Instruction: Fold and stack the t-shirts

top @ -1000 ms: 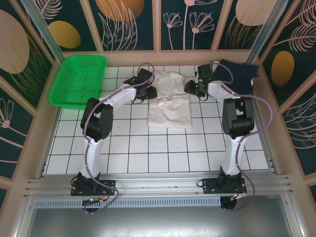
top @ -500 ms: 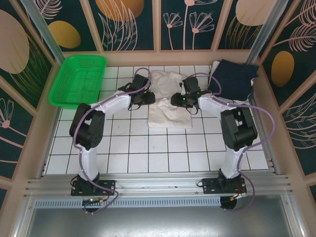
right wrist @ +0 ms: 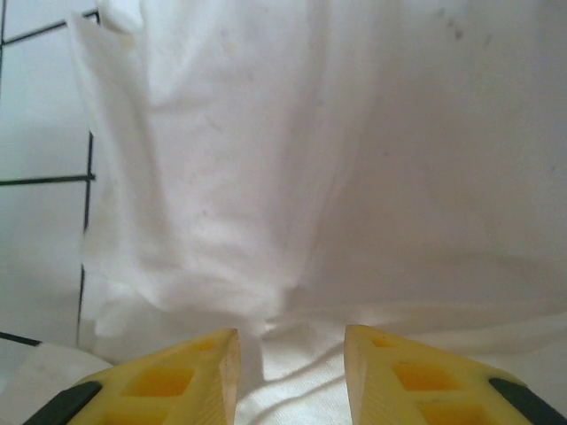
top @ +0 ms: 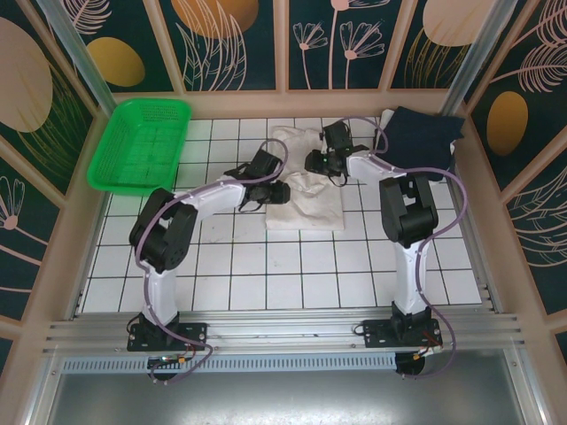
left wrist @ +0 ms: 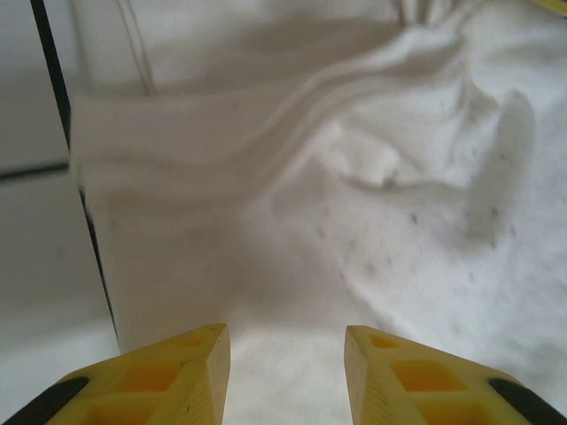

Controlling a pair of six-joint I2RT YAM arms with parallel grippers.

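While they hang low over the cream t-shirt [top: 310,208], we see the left gripper [left wrist: 285,343] and right gripper [right wrist: 291,345] both with fingers apart, cloth showing in between.

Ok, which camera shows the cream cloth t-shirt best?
The top external view: the cream cloth t-shirt lies partly folded on the white tiled table, nearly its whole outline visible. The left wrist view gives close-up wrinkles and a folded edge; the right wrist view, a smoother stretch and one edge.

no readable text, labels or numbers on anything here.
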